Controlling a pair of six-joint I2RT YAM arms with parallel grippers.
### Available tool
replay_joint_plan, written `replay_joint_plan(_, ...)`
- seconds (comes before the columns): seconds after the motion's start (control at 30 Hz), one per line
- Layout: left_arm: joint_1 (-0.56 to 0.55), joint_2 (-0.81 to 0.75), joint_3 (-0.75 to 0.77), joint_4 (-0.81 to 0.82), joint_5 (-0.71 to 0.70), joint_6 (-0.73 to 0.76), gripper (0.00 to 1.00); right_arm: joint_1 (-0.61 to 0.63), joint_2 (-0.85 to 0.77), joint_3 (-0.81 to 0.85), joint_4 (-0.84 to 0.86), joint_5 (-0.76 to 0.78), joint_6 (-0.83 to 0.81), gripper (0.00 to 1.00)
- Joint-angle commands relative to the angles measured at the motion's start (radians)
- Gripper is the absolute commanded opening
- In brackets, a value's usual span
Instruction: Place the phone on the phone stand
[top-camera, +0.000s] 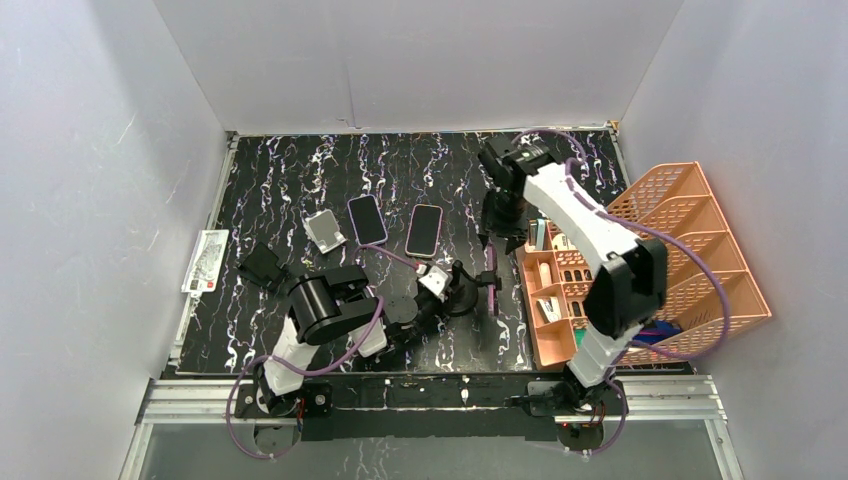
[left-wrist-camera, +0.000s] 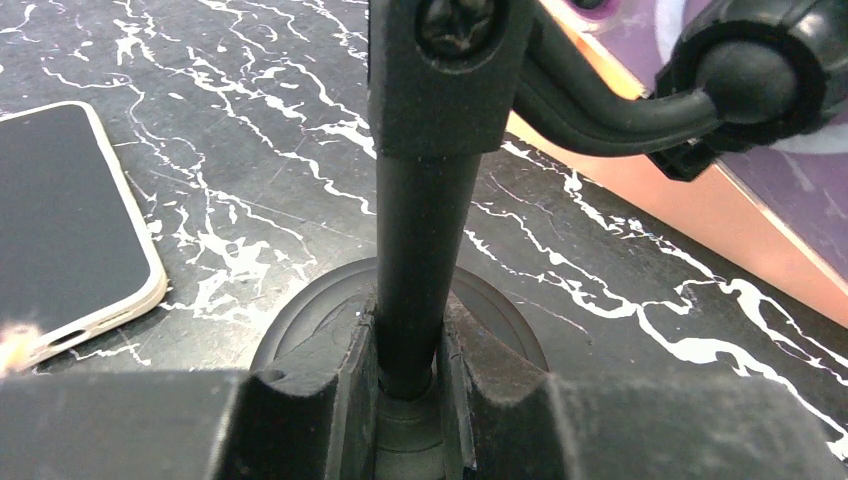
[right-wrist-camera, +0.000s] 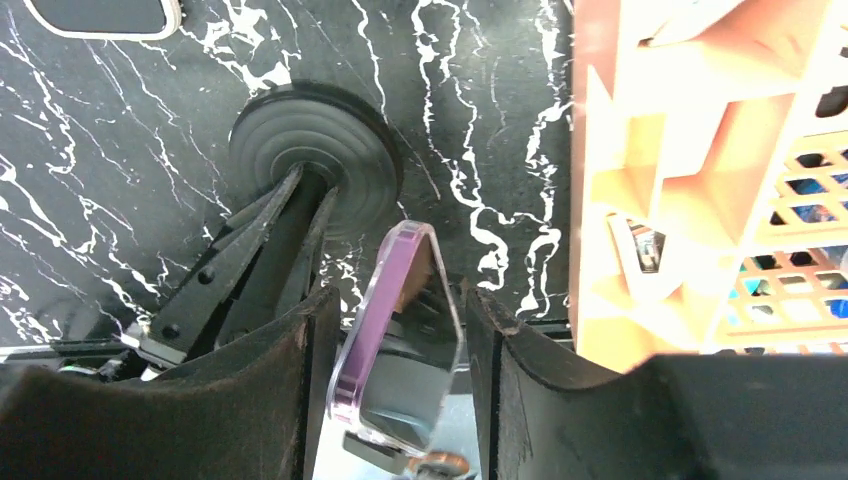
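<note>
A black phone stand (top-camera: 465, 292) stands on the marbled table, its round base (right-wrist-camera: 312, 150) on the tabletop. My left gripper (top-camera: 448, 287) is shut on the stand's upright post (left-wrist-camera: 420, 200), just above the base (left-wrist-camera: 300, 315). A purple-cased phone (top-camera: 492, 280) sits on edge against the stand's holder. In the right wrist view the phone (right-wrist-camera: 395, 330) lies between the fingers of my right gripper (right-wrist-camera: 400, 300), which is open with a small gap on each side. The right gripper (top-camera: 496, 232) hangs just above the phone.
Two more phones (top-camera: 367, 218) (top-camera: 424, 230) lie flat behind the stand, one also at the left of the left wrist view (left-wrist-camera: 70, 220). An orange desk organiser (top-camera: 560, 290) and an orange basket (top-camera: 700, 240) stand close on the right. A small silver item (top-camera: 325, 230) and a black item (top-camera: 262, 266) lie at the left.
</note>
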Motion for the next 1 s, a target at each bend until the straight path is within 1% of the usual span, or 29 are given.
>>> replay_joint_plan(0.0,-0.044,0.097,-0.032,0.092,0.123,-0.043,0.00,-0.009,-0.205,-0.159,0.138,0.065,-0.099,0.56)
replay_joint_plan(0.07,-0.044,0.093,-0.022,0.078,0.115,-0.046,0.00,-0.009,-0.302,-0.260,0.200,-0.006,-0.128,0.60)
replay_joint_plan(0.17,-0.044,0.093,-0.004,0.054,0.092,-0.048,0.00,-0.009,-0.429,-0.383,0.247,-0.168,-0.159,0.61)
replay_joint_plan(0.27,-0.040,0.101,0.019,0.032,0.054,-0.044,0.00,-0.007,-0.557,-0.469,0.272,-0.262,-0.178,0.70)
replay_joint_plan(0.33,-0.029,0.117,0.040,0.016,0.051,-0.048,0.00,-0.007,-0.635,-0.505,0.299,-0.261,-0.187,0.73)
replay_joint_plan(0.43,-0.023,0.143,0.074,0.008,0.069,-0.054,0.00,-0.007,-0.739,-0.540,0.373,-0.215,-0.180,0.82)
replay_joint_plan(0.47,-0.023,0.147,0.082,0.002,0.073,-0.058,0.00,-0.008,-0.759,-0.552,0.395,-0.231,-0.184,0.84)
replay_joint_plan(0.5,-0.023,0.148,0.087,-0.004,0.076,-0.061,0.00,-0.007,-0.775,-0.565,0.411,-0.253,-0.197,0.88)
replay_joint_plan(0.57,-0.022,0.147,0.093,-0.014,0.081,-0.066,0.00,-0.007,-0.778,-0.598,0.417,-0.289,-0.211,0.91)
replay_joint_plan(0.73,-0.013,0.144,0.092,-0.018,0.078,-0.073,0.00,-0.008,-0.784,-0.667,0.404,-0.354,-0.231,0.93)
replay_joint_plan(0.87,-0.001,0.140,0.087,-0.018,0.067,-0.074,0.00,-0.008,-0.808,-0.694,0.355,-0.360,-0.227,0.93)
replay_joint_plan(0.97,0.005,0.146,0.093,-0.016,0.075,-0.082,0.00,-0.008,-0.835,-0.728,0.373,-0.373,-0.203,0.93)
